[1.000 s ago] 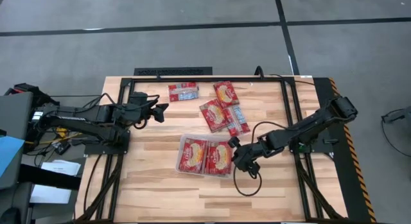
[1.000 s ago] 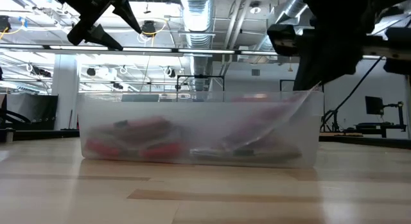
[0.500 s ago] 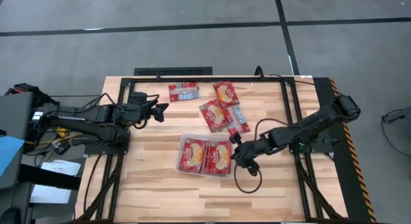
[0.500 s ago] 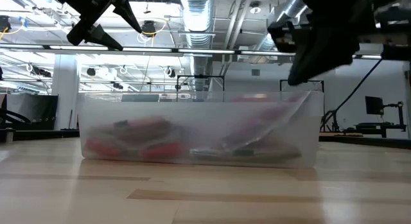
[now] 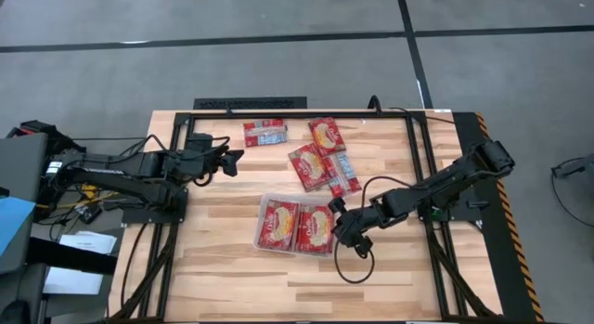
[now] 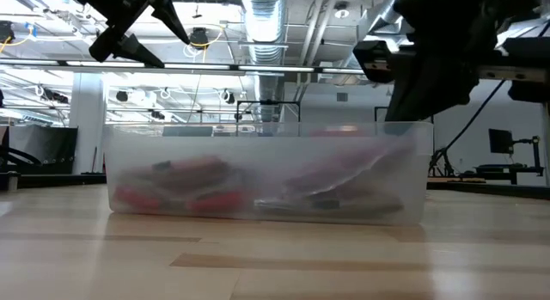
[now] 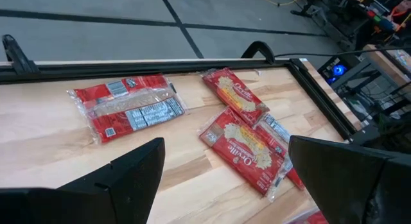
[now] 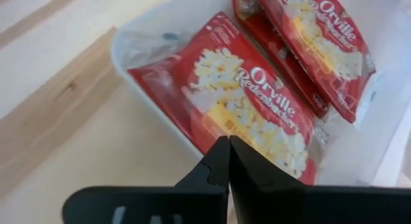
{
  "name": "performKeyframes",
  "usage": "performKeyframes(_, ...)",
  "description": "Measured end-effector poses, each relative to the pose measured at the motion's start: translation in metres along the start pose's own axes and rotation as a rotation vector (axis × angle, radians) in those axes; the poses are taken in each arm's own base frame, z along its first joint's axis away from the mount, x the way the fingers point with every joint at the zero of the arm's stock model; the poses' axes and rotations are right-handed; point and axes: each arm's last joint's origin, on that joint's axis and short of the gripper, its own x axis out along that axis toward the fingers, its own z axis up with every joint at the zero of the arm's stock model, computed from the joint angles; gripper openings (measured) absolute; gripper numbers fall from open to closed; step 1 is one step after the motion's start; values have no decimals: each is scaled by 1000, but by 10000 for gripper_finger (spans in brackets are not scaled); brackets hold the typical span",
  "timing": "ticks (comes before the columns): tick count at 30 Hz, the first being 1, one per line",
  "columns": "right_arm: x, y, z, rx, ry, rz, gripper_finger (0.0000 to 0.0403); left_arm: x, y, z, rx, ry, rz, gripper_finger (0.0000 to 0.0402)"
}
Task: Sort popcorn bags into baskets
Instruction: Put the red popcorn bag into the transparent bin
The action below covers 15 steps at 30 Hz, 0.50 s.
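Note:
A clear plastic tray (image 5: 259, 240) sits at the table's middle with several red popcorn bags (image 5: 299, 226) lying flat inside. More bags lie on the table behind it: one (image 5: 264, 133) with its pale panel up, one (image 5: 327, 136), and two overlapping (image 5: 313, 166). My right gripper (image 5: 336, 217) is shut and hangs at the tray's right end, its tips (image 8: 228, 163) over a bag (image 8: 250, 102) by the rim. My left gripper (image 5: 230, 160) is open and held above the table's left part, with the loose bags (image 7: 125, 107) ahead of it. My right gripper points its shut fingertips (image 8: 221, 161) slanting down at the right end of the bag (image 8: 212, 131), just inside the tray's rim (image 8: 138, 41). I cannot tell whether they touch the bag. That bag lies in the tray, its right end a little raised (image 6: 387, 158).
A black metal frame (image 5: 297, 113) runs around the work area. A dark cable (image 5: 348, 268) loops on the wood near the tray's right side. Bare wood lies at the near side (image 5: 278, 287) and to the tray's left.
My right gripper rose slightly, then came back down at the tray's right end, staying shut. The bag that leaned high against the tray's right wall has sunk lower and lies flatter inside the tray.

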Motion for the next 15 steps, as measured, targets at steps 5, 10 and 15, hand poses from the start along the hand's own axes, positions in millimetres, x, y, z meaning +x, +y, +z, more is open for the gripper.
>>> performKeyframes(5, -8, -10, 6, -10, 16, -90, 34, 0, 0, -1, -7, 20, -15, 320)
performKeyframes(10, -48, -47, 34, 199, 9, -382, 31, 0, -1, -1, -50, 21, -14, 320)
performKeyframes(15, -96, -89, 35, 484, 97, -487, 51, 7, -4, -8, -79, 68, -16, 320)
